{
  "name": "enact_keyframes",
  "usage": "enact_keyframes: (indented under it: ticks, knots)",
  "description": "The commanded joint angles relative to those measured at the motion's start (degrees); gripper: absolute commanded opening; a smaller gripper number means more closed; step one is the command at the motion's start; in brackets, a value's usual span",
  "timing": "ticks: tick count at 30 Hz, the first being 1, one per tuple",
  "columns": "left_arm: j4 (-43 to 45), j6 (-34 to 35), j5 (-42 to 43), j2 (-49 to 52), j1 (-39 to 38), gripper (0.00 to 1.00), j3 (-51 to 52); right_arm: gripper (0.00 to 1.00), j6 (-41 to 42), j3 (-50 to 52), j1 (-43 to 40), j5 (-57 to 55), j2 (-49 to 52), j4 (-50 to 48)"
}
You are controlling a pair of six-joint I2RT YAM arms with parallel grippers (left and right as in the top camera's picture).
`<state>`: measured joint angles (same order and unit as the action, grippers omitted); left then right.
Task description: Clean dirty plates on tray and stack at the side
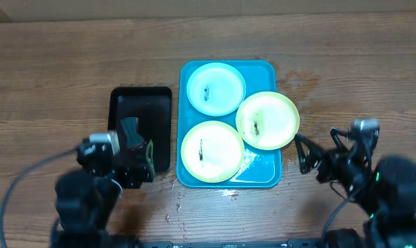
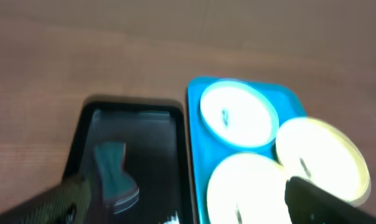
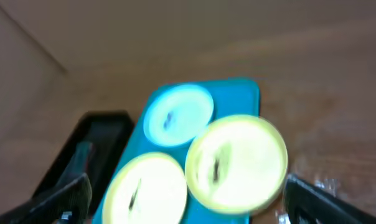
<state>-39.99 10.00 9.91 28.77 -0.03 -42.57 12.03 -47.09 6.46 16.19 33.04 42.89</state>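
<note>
The turquoise tray (image 1: 260,74) lies mid-table and holds three plates, each with a dark smear at its centre. A pale blue-white plate (image 1: 215,88) is at the back. One yellow-green plate (image 1: 267,120) overhangs the tray's right rim, and the other (image 1: 212,151) lies at the front left. My left gripper (image 1: 140,164) is open over the near end of the black tray, holding nothing. My right gripper (image 1: 306,155) is open just right of the turquoise tray, also holding nothing. In the right wrist view the right-hand plate (image 3: 236,163) sits ahead, between my fingertips (image 3: 325,199).
A black rectangular tray (image 1: 153,110) lies left of the turquoise one, with a teal scrubbing tool (image 1: 130,129) in it. Water drops (image 1: 229,194) speckle the wood in front of the turquoise tray and near its far right corner.
</note>
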Motion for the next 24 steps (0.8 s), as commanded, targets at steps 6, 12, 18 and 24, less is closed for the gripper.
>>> enact_keyframes:
  ticks: [6, 12, 18, 24]
  knots:
    - [-20.5, -0.8, 4.8, 23.5, -0.5, 1.0, -26.7, 1.0, 0.2, -22.4, -0.1, 7.3, 24.1, 8.8]
    - [-25.9, -0.3, 10.0, 32.2, -0.5, 1.0, -27.8, 1.0, 0.2, -23.0, 0.1, 17.6, 32.5, 9.7]
    - [-28.0, 8.3, -7.5, 42.4, -0.5, 0.89, -26.9, 0.85, 0.0, -21.6, 6.5, 8.9, 37.4, 18.1]
    - [-27.5, 15.8, -12.8, 54.9, -0.5, 0.76, -26.9, 0.76, 5.8, -16.9, 16.9, -0.4, 39.5, 18.9]
